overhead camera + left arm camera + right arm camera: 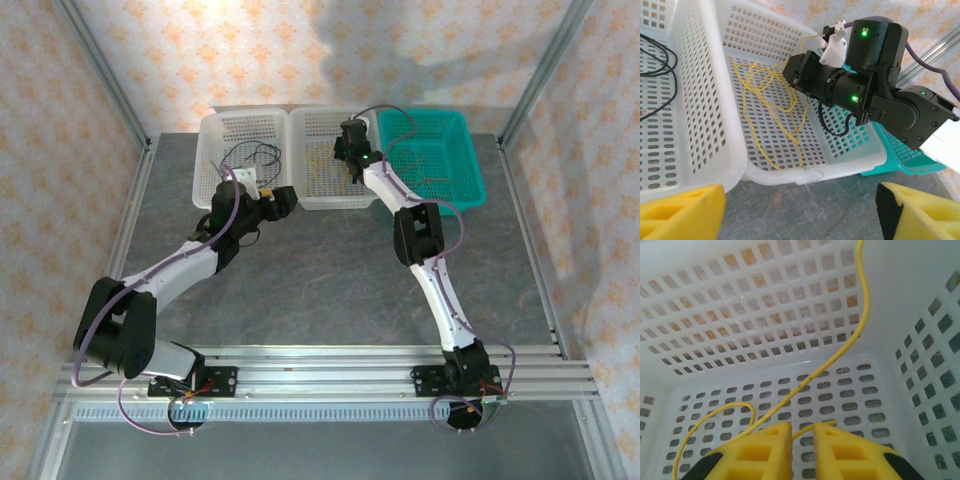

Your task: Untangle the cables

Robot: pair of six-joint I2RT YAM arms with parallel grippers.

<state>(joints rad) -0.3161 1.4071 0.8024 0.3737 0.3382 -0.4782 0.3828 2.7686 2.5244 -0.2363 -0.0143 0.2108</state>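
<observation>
Yellow cable (840,352) lies beyond the fingertips of my right gripper (801,440), low in the middle white basket (765,315), partly hidden behind the pads. My left gripper (800,217) hangs wide open over the table (790,192).

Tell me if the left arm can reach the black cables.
Probably yes: the open left gripper hovers by the left basket's near rim, and the black cables lie uncovered inside.

- The yellow cable (810,376) runs off my right wrist view's top edge.
- The black cables (675,80) cross my left wrist view's left edge.
- My right arm (865,85) half-hides the teal basket (892,152).
</observation>
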